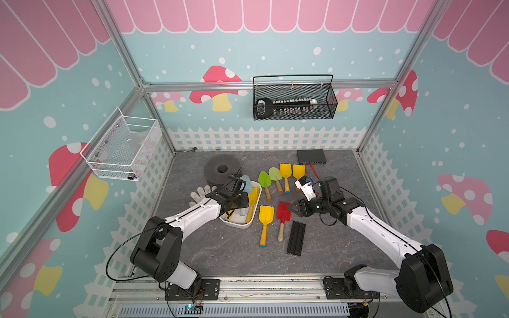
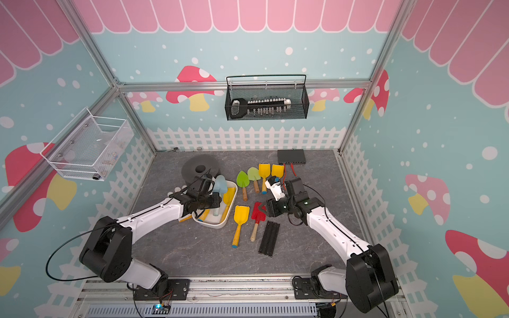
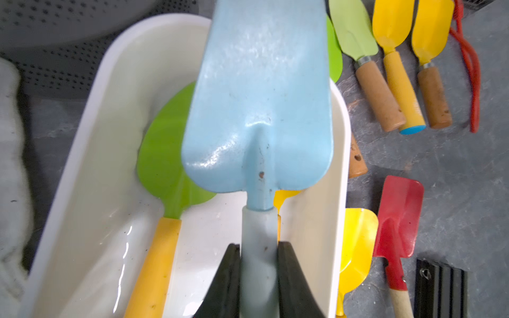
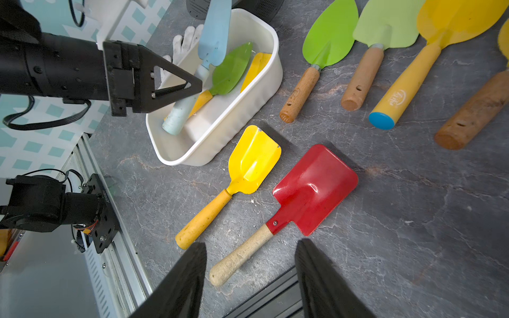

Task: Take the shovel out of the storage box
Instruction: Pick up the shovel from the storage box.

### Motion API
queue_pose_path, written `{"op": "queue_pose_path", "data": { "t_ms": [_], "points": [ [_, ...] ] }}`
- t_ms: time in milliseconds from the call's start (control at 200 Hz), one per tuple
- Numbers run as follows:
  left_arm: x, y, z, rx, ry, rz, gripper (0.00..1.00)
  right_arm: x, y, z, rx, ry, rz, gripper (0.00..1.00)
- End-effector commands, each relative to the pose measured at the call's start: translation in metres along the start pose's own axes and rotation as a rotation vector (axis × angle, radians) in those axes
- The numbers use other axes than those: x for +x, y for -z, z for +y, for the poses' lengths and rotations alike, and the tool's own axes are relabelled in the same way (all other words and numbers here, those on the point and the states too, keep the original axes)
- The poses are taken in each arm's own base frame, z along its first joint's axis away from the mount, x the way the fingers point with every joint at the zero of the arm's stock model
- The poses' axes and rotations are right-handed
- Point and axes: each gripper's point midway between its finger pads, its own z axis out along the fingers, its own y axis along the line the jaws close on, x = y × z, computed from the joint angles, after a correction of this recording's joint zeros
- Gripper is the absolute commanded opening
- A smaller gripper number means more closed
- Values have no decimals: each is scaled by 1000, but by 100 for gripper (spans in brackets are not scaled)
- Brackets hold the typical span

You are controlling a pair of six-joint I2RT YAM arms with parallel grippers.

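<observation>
Pale-blue shovel [image 3: 259, 96] tilts blade-up, its handle butt low inside the storage box [image 3: 110, 132]. The left gripper [image 3: 259, 275] clamps the handle just below the blade, likely to lift it clear of the rim; the right gripper [image 4: 250, 243] hovers outside the box, jaws apart, empty.

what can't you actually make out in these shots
- Both top views: the left arm covers the storage box's left side and most of the blue shovel's handle.
- Left wrist: the blue shovel's blade hides most of the yellow shovel in the box.
- Right wrist: only the right end effector's fingertips show; the edge cuts off the rest.
- Both top views: white wire basket's contents too small to tell.
</observation>
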Motion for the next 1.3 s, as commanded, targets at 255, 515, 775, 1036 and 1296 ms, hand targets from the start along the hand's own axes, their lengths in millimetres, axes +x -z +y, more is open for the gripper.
{"op": "queue_pose_path", "data": {
  "t_ms": [255,515,775,1036,1296],
  "points": [
    [-6,41,-12,78,5,-173,0,-10,4,8,-22,18,-43,59],
    [-2,62,-49,254,-92,-328,0,-17,5,18,-65,-47,-90,59],
    [6,76,-77,358,-170,-355,0,-34,9,28,-51,-125,-200,59],
    [24,80,-101,435,-252,-325,0,-51,8,49,-63,-101,-234,56],
    [34,78,-116,495,-276,-287,0,-62,6,55,-16,-55,-269,58]
  ]
}}
